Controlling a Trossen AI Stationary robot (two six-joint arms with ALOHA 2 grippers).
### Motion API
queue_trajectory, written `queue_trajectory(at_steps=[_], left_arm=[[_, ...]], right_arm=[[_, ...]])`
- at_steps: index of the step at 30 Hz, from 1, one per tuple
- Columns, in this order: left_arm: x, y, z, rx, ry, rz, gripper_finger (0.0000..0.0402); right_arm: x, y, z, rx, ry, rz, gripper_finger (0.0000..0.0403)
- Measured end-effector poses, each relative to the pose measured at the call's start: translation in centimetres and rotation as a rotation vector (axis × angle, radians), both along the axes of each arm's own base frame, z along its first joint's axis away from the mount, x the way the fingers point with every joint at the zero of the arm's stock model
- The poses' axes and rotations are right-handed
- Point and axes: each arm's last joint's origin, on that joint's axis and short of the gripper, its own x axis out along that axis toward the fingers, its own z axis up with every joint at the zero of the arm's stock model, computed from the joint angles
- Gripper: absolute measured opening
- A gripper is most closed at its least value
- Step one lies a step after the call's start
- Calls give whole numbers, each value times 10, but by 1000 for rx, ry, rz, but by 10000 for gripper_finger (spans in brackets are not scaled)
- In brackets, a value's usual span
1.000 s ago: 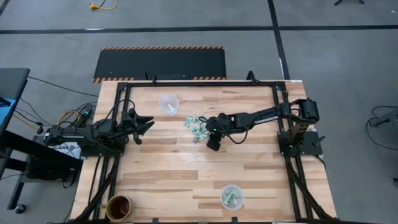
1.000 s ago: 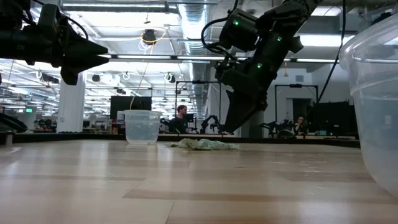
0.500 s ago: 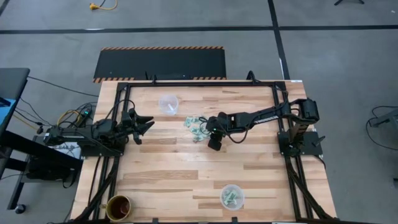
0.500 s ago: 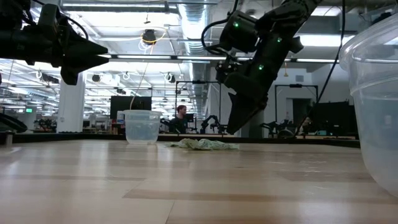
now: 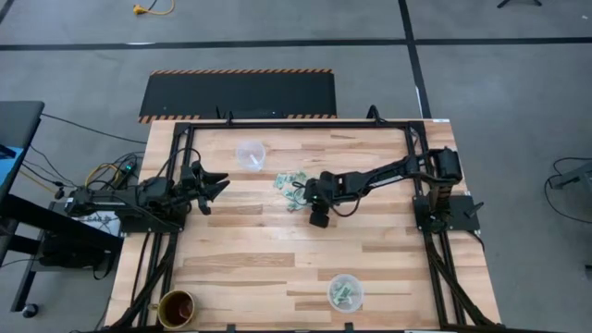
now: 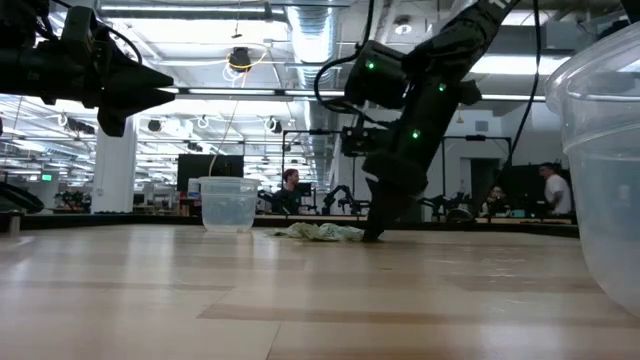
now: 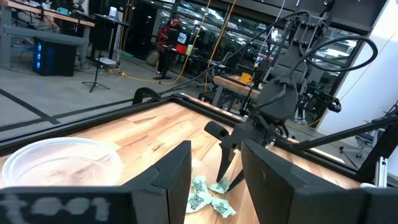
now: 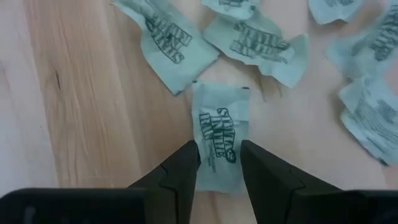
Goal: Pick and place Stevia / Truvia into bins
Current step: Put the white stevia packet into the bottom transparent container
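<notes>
The desk [image 5: 240, 268] carries two clear bins, one empty [image 5: 251, 154], one [image 5: 346, 292] with packets inside. The right pincer [image 8: 219, 163] is down at the packet pile [image 5: 292, 187], fingers parted astride one Stevia packet [image 8: 219, 138], probably not yet gripping (only its wrist view shows this). The left pincer [image 5: 220, 187] waits open.

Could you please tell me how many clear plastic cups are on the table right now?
2: one empty clear cup at the far side near the packet pile, one at the near edge holding packets.
</notes>
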Motion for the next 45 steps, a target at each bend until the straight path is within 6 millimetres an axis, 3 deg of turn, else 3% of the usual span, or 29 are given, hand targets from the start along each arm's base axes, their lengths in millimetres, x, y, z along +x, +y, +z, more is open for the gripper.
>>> queue_trajectory(at_steps=[8,11,16,20,23,28,34,39,45], left_arm=[[0,0,0,0,0,0,130],[0,0,0,0,0,0,130],[0,0,0,0,1,0,130],[0,0,0,0,0,0,130],[0,0,0,0,0,0,130],[0,0,0,0,0,0,130],[0,0,0,0,0,0,130],[0,0,0,0,0,0,130],[0,0,0,0,0,0,130]], right_arm=[[0,2,-8,7,30,-15,114],[-1,2,-9,21,35,-44,90],[-1,4,-9,60,33,-62,15],[-7,6,1,67,44,-98,11],[-23,6,18,82,102,-136,3],[-43,13,77,89,-7,-116,2],[-72,36,137,101,-213,-2,1],[-92,64,163,162,-320,62,1],[-110,111,171,216,-331,232,1]])
